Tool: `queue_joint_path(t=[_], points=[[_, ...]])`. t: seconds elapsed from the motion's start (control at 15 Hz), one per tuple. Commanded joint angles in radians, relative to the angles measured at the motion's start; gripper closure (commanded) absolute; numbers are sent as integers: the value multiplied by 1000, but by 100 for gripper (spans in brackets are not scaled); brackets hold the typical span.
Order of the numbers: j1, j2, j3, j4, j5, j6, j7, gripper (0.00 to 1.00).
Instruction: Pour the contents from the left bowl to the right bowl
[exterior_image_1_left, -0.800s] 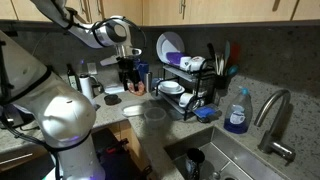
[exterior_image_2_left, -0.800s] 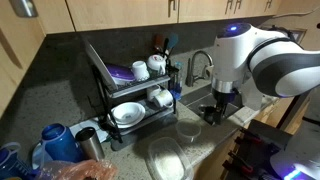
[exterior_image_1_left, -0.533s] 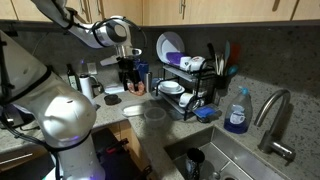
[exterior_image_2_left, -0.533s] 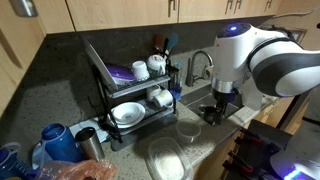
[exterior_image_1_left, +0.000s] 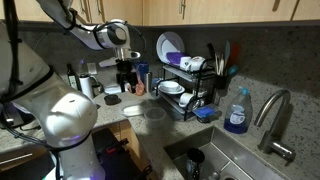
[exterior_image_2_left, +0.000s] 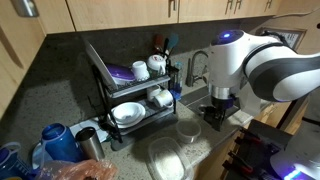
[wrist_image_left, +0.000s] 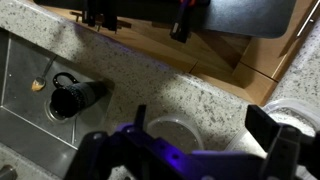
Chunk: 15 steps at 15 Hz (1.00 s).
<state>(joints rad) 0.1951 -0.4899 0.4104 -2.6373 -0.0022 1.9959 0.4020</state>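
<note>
Gripper hangs over the speckled counter, pointing straight down, jaws spread wide and holding nothing. In the wrist view the small clear bowl lies below, between the dark fingers. It stands upright, mouth up, round, so no long axis to call; contents can't be made out. In an exterior view it sits just beside the gripper at, with the larger clear bowl near it toward the counter edge, also upright. The dish rack holds white mugs above and a white dish below. A black cup lies in the sink. The blue soap bottle has a label too small to read.
</note>
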Motion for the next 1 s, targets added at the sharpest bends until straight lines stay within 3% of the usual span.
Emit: queue_joint_path(t=[0.0, 0.67, 0.87, 0.93], points=[[28, 104, 3, 55, 41, 26, 58, 0], [100, 307, 20, 89, 172, 423, 153, 0], [123, 366, 16, 108, 167, 468, 115, 0], [118, 320, 7, 76, 152, 450, 129, 0]])
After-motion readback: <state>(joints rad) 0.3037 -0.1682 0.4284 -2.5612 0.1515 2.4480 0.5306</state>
